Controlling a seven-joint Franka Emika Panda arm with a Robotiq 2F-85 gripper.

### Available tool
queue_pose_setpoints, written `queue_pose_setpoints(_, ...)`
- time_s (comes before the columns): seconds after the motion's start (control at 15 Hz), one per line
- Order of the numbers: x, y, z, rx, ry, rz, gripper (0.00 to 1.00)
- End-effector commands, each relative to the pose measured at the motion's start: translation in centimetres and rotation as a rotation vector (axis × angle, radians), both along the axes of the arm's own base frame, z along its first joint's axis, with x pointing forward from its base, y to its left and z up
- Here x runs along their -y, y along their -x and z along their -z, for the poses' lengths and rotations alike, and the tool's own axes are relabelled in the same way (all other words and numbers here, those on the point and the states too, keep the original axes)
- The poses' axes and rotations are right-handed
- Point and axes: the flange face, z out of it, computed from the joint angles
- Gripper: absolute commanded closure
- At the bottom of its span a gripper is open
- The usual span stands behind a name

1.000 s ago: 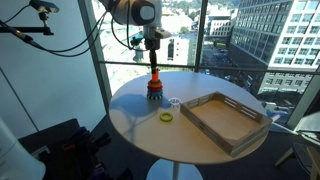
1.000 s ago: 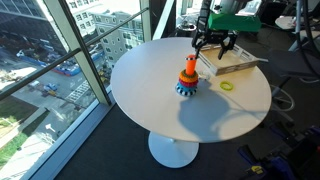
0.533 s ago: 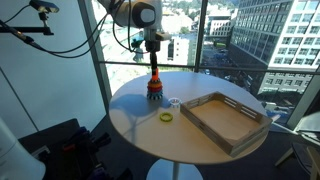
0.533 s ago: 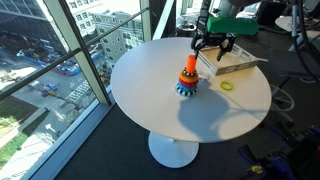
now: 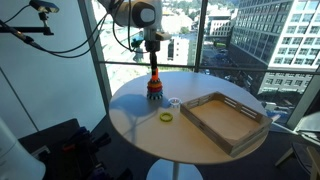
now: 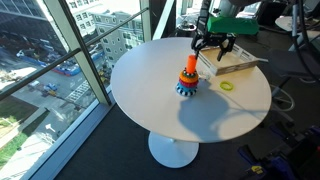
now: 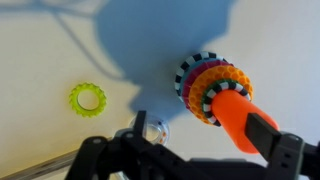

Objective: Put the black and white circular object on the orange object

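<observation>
Hovering: the gripper (image 5: 153,46) hangs above the peg (image 5: 155,78) in both exterior views, with its tips clear of the peg.
Fingers: spread wide and holding nothing. In an exterior view the two dark fingers (image 6: 201,47) stand apart on either side of the gripper (image 6: 214,47). In the wrist view they frame the bottom edge.
Black ring: the black ring (image 7: 207,100), with white teeth, sits around the peg (image 7: 241,117) as the top ring of the stack (image 7: 200,75).
Peg: orange and upright, it rises from the stack (image 6: 187,87) of coloured rings. In the wrist view its tip leans toward 4 o'clock.
Stack base: the lowest ring also shows dark and pale teeth in the wrist view, and looks blue in an exterior view.
Yellow-green ring: the yellow-green ring (image 7: 88,97) lies flat on the table (image 7: 40,50), at 9 o'clock from the stack and well apart from it.
Clear ring: the clear ring (image 7: 153,130) lies at 7 o'clock from the stack, between the stack and the gripper (image 7: 190,152).
Tray: the wooden tray (image 5: 247,128) lies at 4 o'clock from the stack in an exterior view, near the table edge.
</observation>
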Motion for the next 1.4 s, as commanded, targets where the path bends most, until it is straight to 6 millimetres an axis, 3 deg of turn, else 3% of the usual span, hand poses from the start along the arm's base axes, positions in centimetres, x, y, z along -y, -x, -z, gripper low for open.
queue_pose_setpoints(0.0,0.3,1.1,-1.3,-0.016,-0.001,-0.052,0.0)
queue_pose_setpoints(0.67,0.2,3.4,-5.0,-0.058,0.014,-0.198,0.0)
queue_pose_setpoints(1.33,0.7,8.4,-10.3,-0.16,0.102,-0.442,0.0)
